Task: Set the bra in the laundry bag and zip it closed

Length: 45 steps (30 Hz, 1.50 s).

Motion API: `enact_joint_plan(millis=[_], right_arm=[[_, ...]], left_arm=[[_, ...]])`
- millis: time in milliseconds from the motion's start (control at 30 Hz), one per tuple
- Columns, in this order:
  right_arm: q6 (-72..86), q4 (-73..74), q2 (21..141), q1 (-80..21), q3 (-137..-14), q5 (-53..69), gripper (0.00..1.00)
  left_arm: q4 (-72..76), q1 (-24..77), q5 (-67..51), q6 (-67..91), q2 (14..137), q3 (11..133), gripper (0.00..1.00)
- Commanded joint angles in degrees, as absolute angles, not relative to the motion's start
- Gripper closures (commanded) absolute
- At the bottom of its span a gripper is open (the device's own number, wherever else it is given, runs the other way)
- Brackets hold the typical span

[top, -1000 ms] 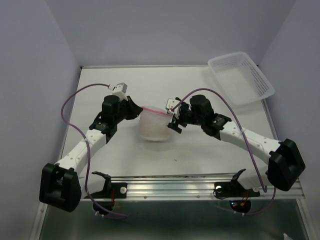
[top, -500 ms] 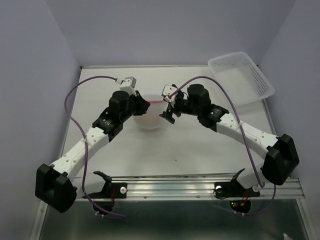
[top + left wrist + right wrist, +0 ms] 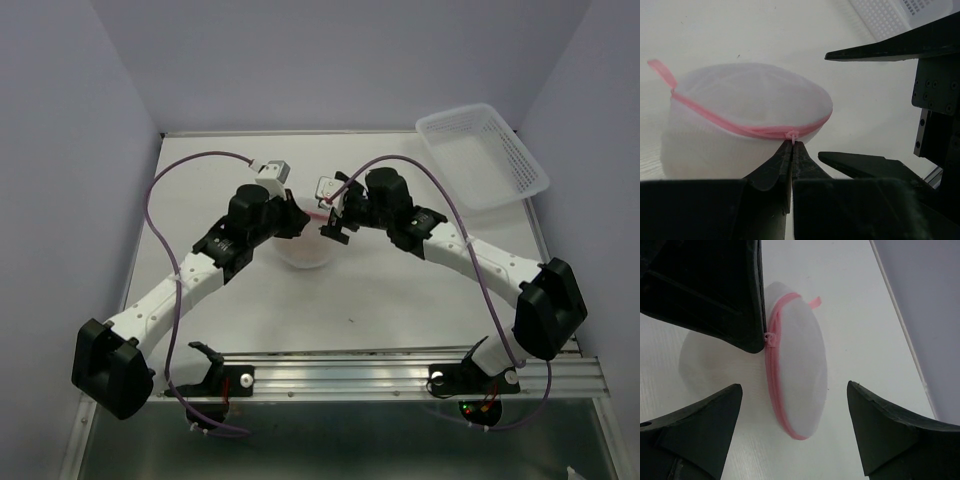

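our left claw (image 3: pixel 792 146) pinches the zipper pull (image 3: pixel 791 135) of the bag (image 3: pixel 740 105); our right claw (image 3: pixel 792 390) hangs spread just beside it, over the worktop (image 3: pixel 740 30).

**One wide view, two close ones**

The top camera looks down from above the near edge, taking in the whole white table (image 3: pixel 400 290). Both wrist cameras sit close, facing from opposite sides the white see-through mesh pouch with pink zipper rim (image 3: pixel 740 100), which all three show.

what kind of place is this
Probably a robot lab bench: left arm and right arm mounted on a rail at a white table edge, plain walls around it, a mesh bag and plastic basket as props.
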<state>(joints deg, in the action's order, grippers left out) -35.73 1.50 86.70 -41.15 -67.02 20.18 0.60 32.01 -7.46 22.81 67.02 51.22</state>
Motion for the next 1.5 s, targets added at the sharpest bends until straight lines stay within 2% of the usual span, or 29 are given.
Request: enact_joint_plan(millis=[0, 200, 533, 600, 633, 767, 833, 1033, 1233, 1467], right_arm=[[-38.67, 2.02, 86.75, -40.96, -69.87, 21.97, 0.09], [-36.83, 2.02, 89.99, -40.96, -71.54, 24.17, 0.13], [-28.48, 0.62, 93.78, -40.96, -74.01, 23.21, 0.30], [-27.43, 0.70, 93.60, -40.96, -73.39, 22.50, 0.44], [-27.33, -0.34, 93.34, -40.96, -73.13, 22.15, 0.58], [-28.81, -3.51, 91.42, -40.96, -70.58, 20.92, 0.86], [-29.79, -3.78, 90.44, -40.96, -69.79, 21.44, 0.92], [-33.57, -3.96, 87.02, -40.96, -66.54, 20.74, 0.96], [-37.70, -4.48, 83.50, -40.96, -61.88, 22.24, 0.99], [-36.04, -9.48, 78.85, -40.43, -57.14, 24.07, 0.99]], left_arm=[[4.39, 32.43, -9.05, 19.95, 67.06, 52.12, 1.00], [5.10, 32.70, -9.14, 21.62, 67.50, 52.38, 1.00], [3.87, 32.87, -6.07, 27.07, 68.47, 52.82, 1.00], [3.25, 32.87, -5.71, 27.07, 68.47, 52.91, 1.00], [3.16, 32.87, -5.63, 27.07, 68.21, 52.74, 1.00], [2.20, 32.87, -3.61, 27.25, 67.41, 52.03, 1.00], [1.67, 32.87, -2.82, 27.51, 66.98, 51.68, 1.00], [0.35, 30.86, 2.99, 29.09, 65.39, 48.61, 1.00], [1.58, 20.94, -2.89, 30.94, 65.22, 44.13, 1.00], [7.54, 17.14, -6.76, 30.94, 66.96, 38.50, 1.00]])
